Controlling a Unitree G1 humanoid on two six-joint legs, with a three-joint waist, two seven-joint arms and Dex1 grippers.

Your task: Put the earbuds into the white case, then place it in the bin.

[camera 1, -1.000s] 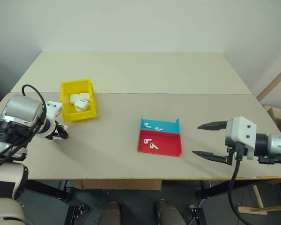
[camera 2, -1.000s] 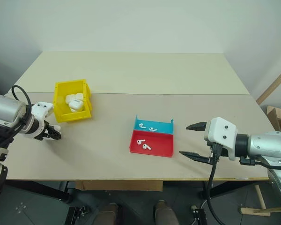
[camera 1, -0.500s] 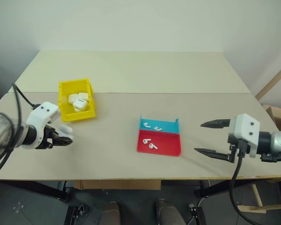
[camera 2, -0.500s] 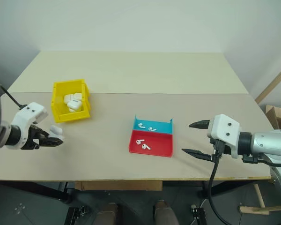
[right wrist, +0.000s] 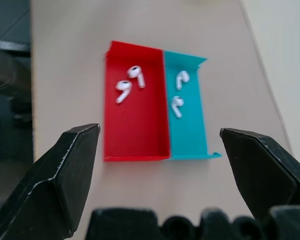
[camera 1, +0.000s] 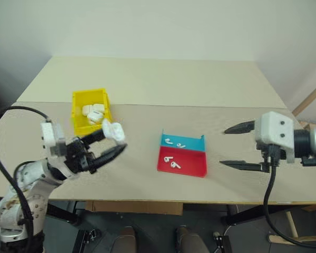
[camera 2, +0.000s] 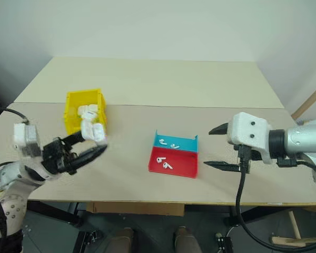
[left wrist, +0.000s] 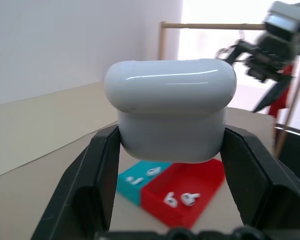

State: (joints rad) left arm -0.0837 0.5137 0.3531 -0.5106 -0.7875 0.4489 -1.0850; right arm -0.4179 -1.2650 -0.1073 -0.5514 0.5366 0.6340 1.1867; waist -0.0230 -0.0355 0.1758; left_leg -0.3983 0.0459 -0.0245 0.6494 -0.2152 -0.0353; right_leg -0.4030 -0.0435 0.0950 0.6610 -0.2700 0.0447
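Observation:
My left gripper [camera 1: 116, 140] is shut on the white case [camera 1: 114, 131], held lid open above the table between the yellow bin [camera 1: 79, 117] and the tray. The left wrist view has the case [left wrist: 170, 107] squeezed between both black fingers [left wrist: 97, 175]. The earbuds lie in the red-and-blue tray [camera 1: 192, 167]: two in the blue half [right wrist: 178, 92] and two in the red half [right wrist: 129, 84]. My right gripper [camera 1: 224, 147] hangs open to the right of the tray with nothing in it, pointing at the tray.
Several more white cases [camera 1: 94, 113] lie inside the yellow bin. The table's front edge [camera 1: 163, 200] runs just below the tray. A seam crosses the tabletop [camera 1: 200, 105] behind the bin.
My left arm has lifted off the table beside the bin and swung toward the middle, carrying the white case. The right gripper has risen a little and stays open.

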